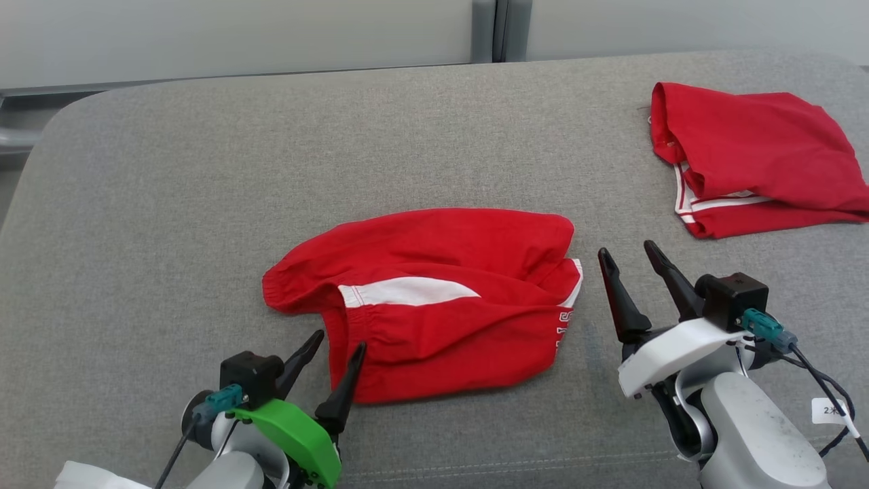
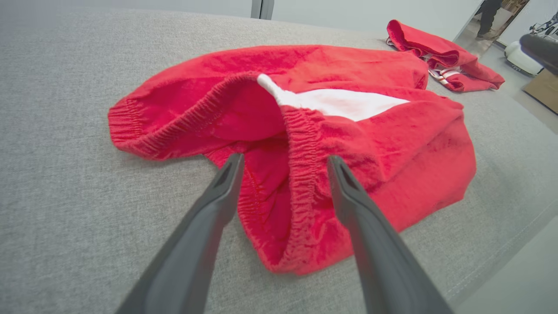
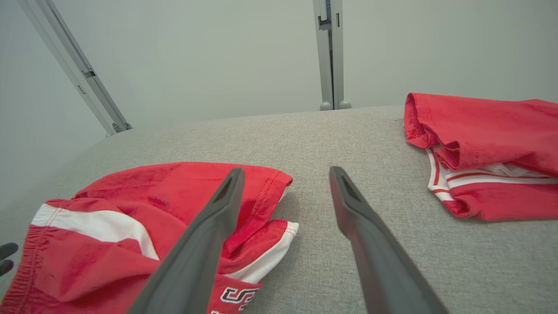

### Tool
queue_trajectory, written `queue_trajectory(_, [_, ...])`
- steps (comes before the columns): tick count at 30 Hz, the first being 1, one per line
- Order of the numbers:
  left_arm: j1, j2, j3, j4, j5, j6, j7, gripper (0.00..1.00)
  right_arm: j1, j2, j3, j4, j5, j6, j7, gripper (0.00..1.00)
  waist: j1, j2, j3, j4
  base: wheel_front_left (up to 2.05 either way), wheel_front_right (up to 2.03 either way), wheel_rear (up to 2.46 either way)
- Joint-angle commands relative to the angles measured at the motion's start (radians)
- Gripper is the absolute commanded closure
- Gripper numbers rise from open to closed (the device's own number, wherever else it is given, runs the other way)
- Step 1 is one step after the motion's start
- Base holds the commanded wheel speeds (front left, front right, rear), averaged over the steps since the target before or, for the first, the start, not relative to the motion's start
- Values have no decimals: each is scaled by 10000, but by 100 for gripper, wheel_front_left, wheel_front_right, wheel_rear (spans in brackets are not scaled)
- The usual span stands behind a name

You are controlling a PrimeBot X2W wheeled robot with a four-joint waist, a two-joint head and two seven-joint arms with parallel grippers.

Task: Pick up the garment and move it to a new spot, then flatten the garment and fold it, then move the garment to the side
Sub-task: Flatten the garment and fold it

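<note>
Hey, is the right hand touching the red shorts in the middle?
Apart. The head view shows a strip of grey cushion between the right hand and the red shorts; the hand's fingers are spread, holding nothing.

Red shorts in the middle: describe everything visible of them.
The red shorts look like soft cotton knit, with a gathered elastic waistband, a white side panel and black-and-white lettering at one hem. They lie crumpled and loosely doubled over on the grey cushion, near its front edge. The open left gripper straddles the waistband's near corner; contact can't be told. The open right gripper is just off their other end, apart.
</note>
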State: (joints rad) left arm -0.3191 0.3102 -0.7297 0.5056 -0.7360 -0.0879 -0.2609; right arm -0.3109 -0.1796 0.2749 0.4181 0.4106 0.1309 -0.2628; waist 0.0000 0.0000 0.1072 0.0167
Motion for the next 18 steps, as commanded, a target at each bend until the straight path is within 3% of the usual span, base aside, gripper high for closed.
queue_trajectory(1, [33, 136, 60, -47, 92, -32, -30, 0, 55, -30, 32, 35, 38, -5, -42, 0, 0, 0, -6, -56, 0, 0, 0])
queue_trajectory(18, [-869, 397, 139, 375, -150, -206, 305, 0, -133, 69, -3, -26, 4, -5, -42, 0, 0, 0, 196, -1093, 0, 0, 0])
